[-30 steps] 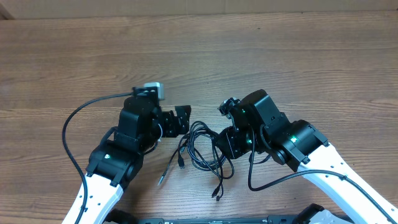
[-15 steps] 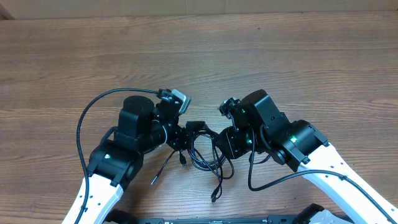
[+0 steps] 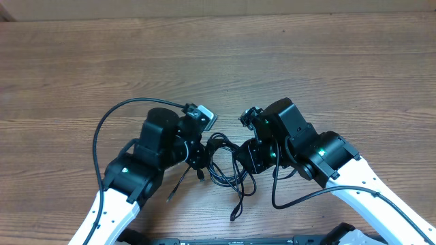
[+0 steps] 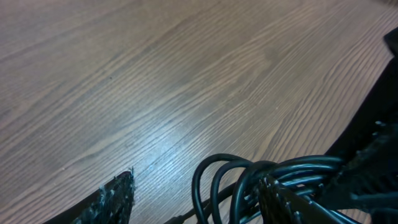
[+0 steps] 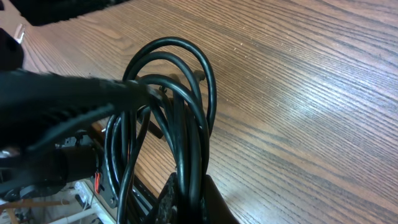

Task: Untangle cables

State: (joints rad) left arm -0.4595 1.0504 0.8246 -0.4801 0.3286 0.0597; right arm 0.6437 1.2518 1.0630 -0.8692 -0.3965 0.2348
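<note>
Cables point(image 5: 189, 143) tangled held above table point(image 3: 306, 61), right jaws clamping them, left jaws parted

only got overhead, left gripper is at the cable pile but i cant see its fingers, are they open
Observer: Yes. In the left wrist view the left gripper is open, with several loops of the cables between its fingers.
Operator: centred in there?
Observer: No. The loops crowd against one finger, and there is a wide gap to the other.
Operator: and the right one, holding anything
Observer: The right wrist view shows the right gripper shut on a bunch of strands where the loops converge.
</note>
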